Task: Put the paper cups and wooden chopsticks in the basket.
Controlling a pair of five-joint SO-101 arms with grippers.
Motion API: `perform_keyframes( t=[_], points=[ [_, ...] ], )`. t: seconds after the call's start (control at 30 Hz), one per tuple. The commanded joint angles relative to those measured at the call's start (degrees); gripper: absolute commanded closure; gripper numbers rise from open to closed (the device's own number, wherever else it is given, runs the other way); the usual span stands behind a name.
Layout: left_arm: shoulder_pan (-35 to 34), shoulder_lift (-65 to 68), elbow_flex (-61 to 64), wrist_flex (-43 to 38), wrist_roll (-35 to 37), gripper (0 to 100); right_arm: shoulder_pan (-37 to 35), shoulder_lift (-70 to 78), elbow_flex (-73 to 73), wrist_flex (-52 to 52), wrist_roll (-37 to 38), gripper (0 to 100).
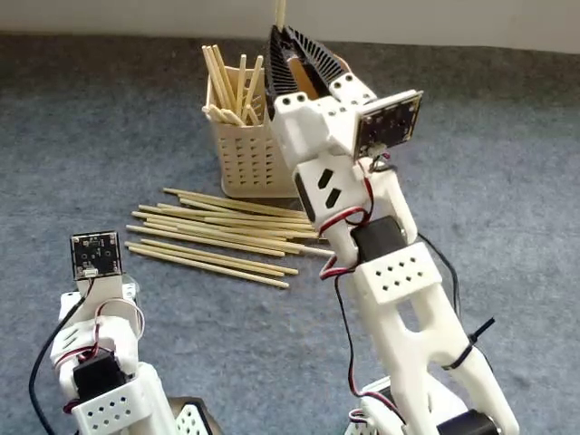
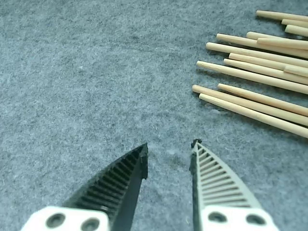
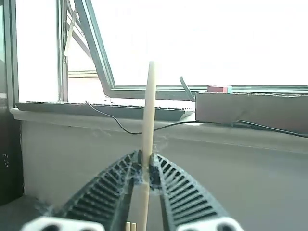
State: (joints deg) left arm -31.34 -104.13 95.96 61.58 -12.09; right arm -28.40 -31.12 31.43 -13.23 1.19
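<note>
We see the right gripper (image 3: 147, 166) clamped on a chopstick (image 3: 150, 110) by the basket (image 1: 245, 168); the left gripper (image 2: 168, 151), fingers apart, hovers near the loose chopsticks (image 2: 255, 72).

One basket (image 1: 245, 163), roughly eleven loose chopsticks (image 1: 227, 220), about seven more inside.

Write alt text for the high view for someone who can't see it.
The right gripper, fingers shut on one wooden chopstick that stands upright, is by the rim of a cream perforated basket holding several chopsticks. More loose chopsticks lie in a pile on the grey carpet in front of it, and the left arm sits at the near left.
</note>
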Motion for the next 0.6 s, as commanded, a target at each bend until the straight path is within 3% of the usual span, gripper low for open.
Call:
perform_keyframes(
  t=[0.0, 0.47, 0.57],
  points=[
    [-0.5, -0.4, 1.2, -0.9, 0.4, 84, 0.7, 0.7, -6.7, -1.5, 0.1, 99.3],
    [-0.4, -0.4, 1.2, -0.9, 0.4, 84, 0.7, 5.4, -12.2, -1.6, 0.1, 99.3],
    [-0.4, -0.4, 1.2, -0.9, 0.4, 84, 1.5, 8.8, -12.2, -6.9, 0.1, 99.3]
  ],
)
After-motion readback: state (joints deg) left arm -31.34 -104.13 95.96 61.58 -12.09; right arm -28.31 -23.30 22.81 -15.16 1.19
